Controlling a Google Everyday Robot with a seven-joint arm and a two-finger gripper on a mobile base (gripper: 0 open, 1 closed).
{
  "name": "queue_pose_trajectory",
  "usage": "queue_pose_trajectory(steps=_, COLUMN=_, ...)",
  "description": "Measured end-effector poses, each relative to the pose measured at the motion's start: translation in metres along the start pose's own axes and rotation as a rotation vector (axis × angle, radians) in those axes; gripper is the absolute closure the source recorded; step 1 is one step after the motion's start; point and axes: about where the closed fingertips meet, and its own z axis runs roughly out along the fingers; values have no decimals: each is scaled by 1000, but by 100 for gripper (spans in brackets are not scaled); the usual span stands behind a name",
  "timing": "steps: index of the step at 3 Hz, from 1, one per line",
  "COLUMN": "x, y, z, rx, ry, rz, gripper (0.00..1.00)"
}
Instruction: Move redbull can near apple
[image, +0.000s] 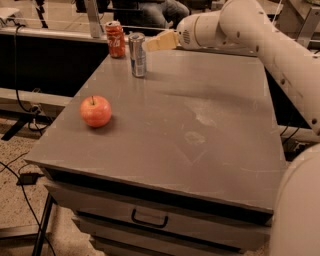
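Observation:
The redbull can (137, 55), slim and silver with bluish markings, stands upright near the far left corner of the grey table (210, 150). The apple (95, 111), round and red-orange with a short dark stem, sits near the table's left edge, well in front of the can. My gripper (154, 43) hangs on the white arm (260, 35) and points left. Its beige tip is just right of the can's top, close to it, at about rim height. Nothing shows in the gripper.
A red-orange soda can (116, 40) stands just behind and left of the redbull can at the table's far left corner. A drawer with a dark handle (149, 220) is under the front edge. Cables and a stand leg lie on the floor at left.

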Motion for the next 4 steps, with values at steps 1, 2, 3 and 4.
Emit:
queue_pose_trajectory(steps=1, x=4, y=-2, z=27, rx=-5, ry=-3, rz=-5, gripper=0)
queue_pose_trajectory(steps=2, x=6, y=0, z=50, rx=-16, ry=-8, rz=6, gripper=0)
queue_pose_trajectory(steps=3, x=4, y=12, z=72, rx=-53, ry=-12, rz=7, gripper=16)
queue_pose_trajectory(steps=4, x=-2, y=30, z=86, rx=-117, ry=-21, rz=-4, gripper=39)
